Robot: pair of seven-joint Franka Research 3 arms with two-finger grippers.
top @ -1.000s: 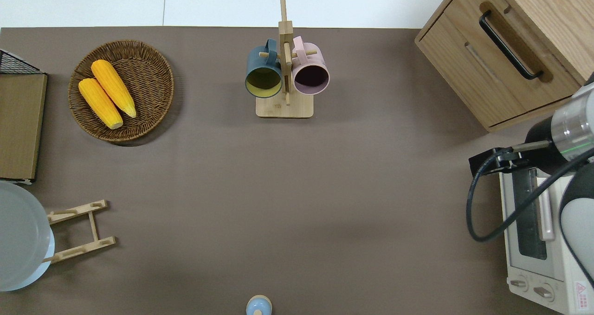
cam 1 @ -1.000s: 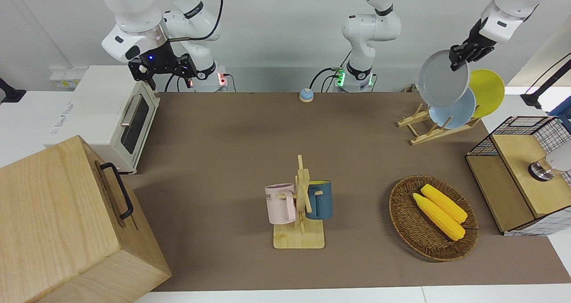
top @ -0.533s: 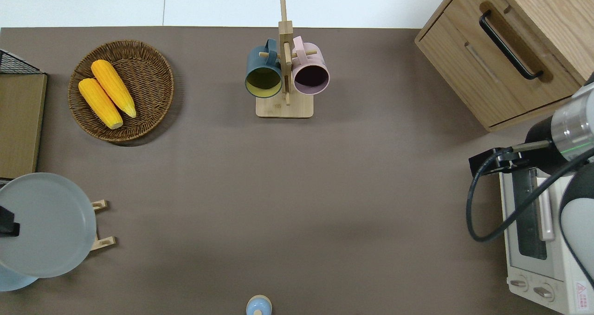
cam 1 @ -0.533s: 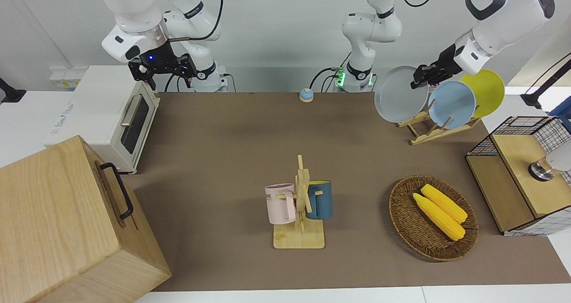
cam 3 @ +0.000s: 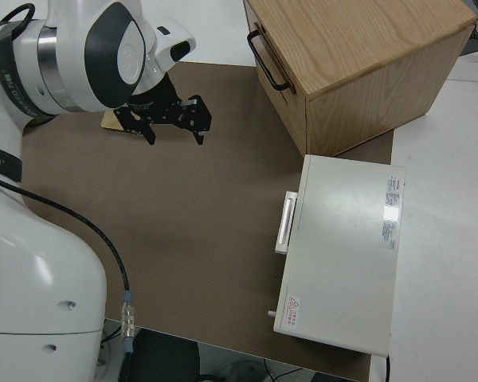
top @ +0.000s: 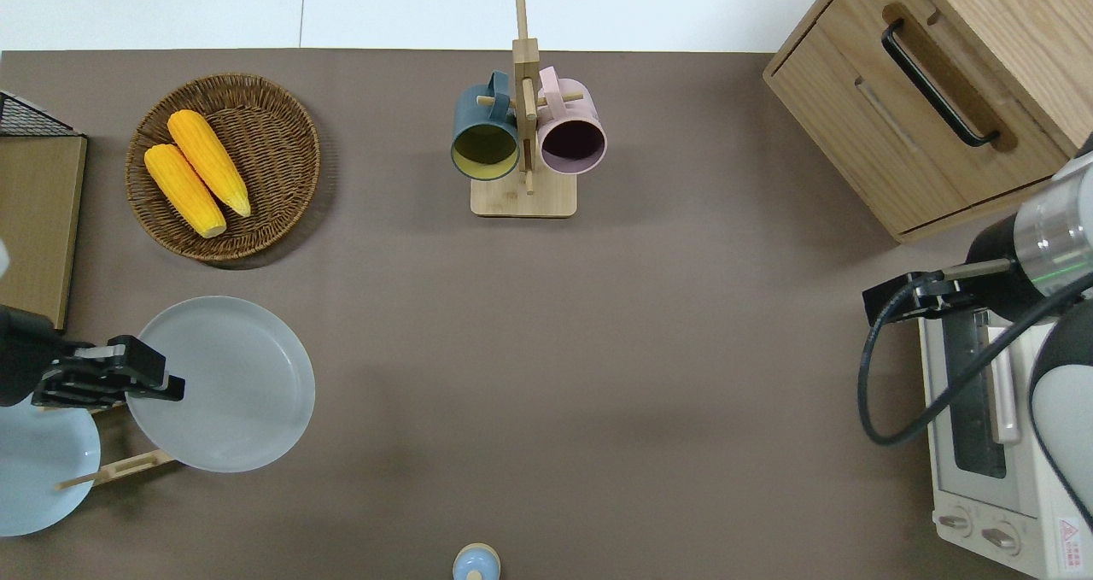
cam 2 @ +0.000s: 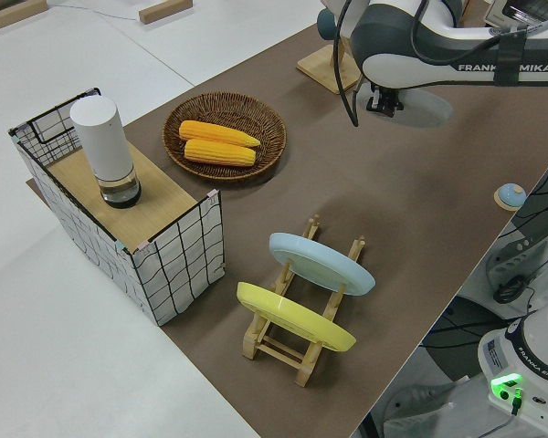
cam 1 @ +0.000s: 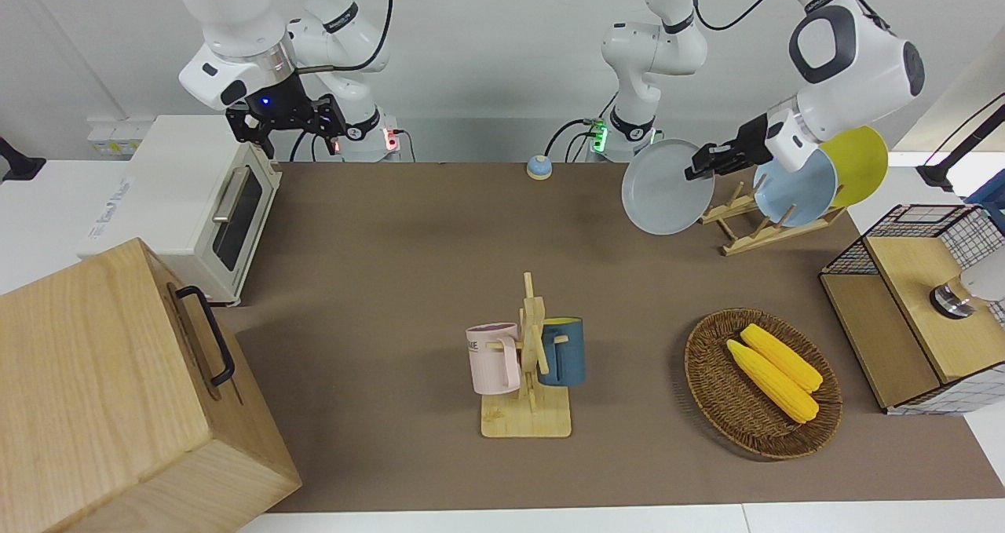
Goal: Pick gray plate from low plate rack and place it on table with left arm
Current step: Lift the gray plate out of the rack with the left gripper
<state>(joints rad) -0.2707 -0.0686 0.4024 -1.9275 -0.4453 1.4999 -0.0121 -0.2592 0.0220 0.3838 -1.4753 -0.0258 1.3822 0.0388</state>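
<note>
The round, plain light-gray plate [top: 224, 383] is held in the air by the black two-finger left gripper [top: 162, 383], whose jaws are closed on the plate's rim at the edge toward the left arm's end of the table. The plate extends from the jaws toward the middle of the table, so nearly its whole disc lies on the side away from the gripper. In the overhead view its face is seen almost flat-on; in the front view it is tilted, its lower edge hanging below the jaws.

The small light-wood low plate rack [cam 1: 754, 223] is already cleared by the plate, which is over bare brown table [top: 546, 375], just beside the rack. A light-blue plate [cam 1: 794, 190] and a yellow plate [cam 1: 860, 160] are left in the rack's slots.

The coming move is judged to be a descent with levelling, so that the plate meets the table flat. The right arm is parked.
</note>
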